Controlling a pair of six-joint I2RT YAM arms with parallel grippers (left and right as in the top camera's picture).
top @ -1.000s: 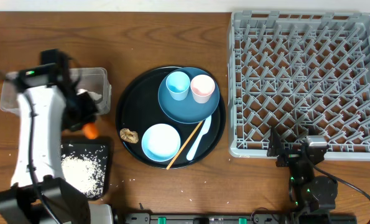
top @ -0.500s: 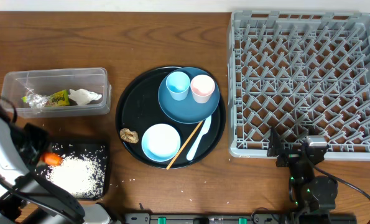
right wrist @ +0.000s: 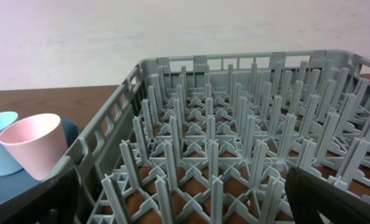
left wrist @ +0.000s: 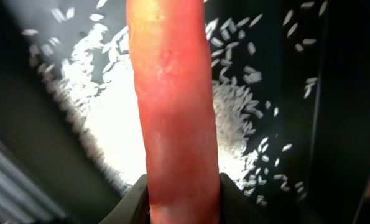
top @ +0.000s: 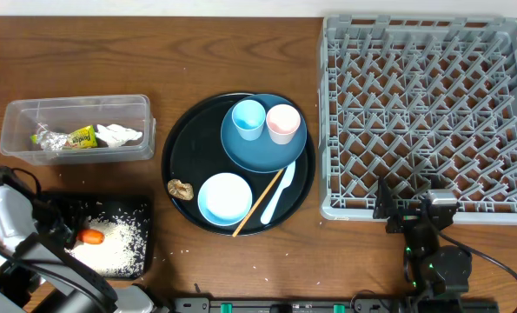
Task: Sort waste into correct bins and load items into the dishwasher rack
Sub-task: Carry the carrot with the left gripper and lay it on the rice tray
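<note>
- Left claw point(top: 69, 235): clamped on the orange carrot point(left wrist: 172, 112), one finger pressing each side of its lower end in the left wrist view.
- Orange carrot: lies over the white rice grains point(top: 115, 240) in the shallow black tray point(top: 142, 209). Whether it touches them cannot be told.
- Clear box point(top: 15, 111): behind the black tray on the tabletop point(top: 241, 52). It holds the bit of foil point(top: 46, 137), the yellow-green wrapper point(top: 82, 136) and the crumpled white tissue point(top: 119, 134).
- Round black tray point(top: 175, 152): at centre. It carries the dark blue plate point(top: 260, 153) with the light blue cup point(top: 248, 119) and pink cup point(top: 283, 123) upright on it.
- Also on the round tray: the light blue bowl point(top: 225, 197), the small brown lump point(top: 182, 189), and the white knife point(top: 280, 193) beside the wooden chopstick point(top: 256, 207).
- Right claw point(top: 410, 209): fingers wide apart, gripping nothing, over the near wall of the dishwasher rack point(top: 427, 113).
</note>
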